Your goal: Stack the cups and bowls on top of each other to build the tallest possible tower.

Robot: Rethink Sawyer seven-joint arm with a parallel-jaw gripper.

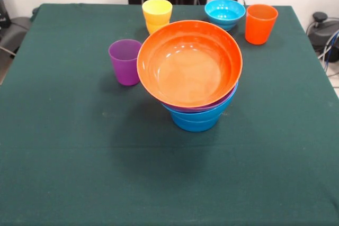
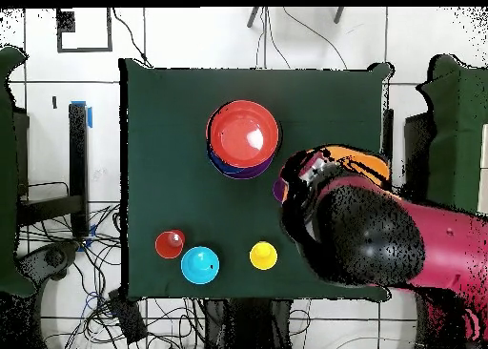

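Mid-table (image 1: 63, 157): the tower (image 1: 193, 78), wide orange bowl (image 1: 189, 63) on top, tilted toward the front camera over purple and blue bowls, likely seated unevenly. Purple cup (image 1: 125, 61) just beside it; yellow cup (image 1: 157, 15), cyan bowl (image 1: 225, 13) and orange cup (image 1: 260, 23) loose at the robot's edge. Arm (image 2: 381, 236) overhead hides the jaws; cannot tell their state.

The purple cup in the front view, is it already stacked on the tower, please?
No, the purple cup stands on the green tablecloth beside the tower, whose top piece is the orange bowl.
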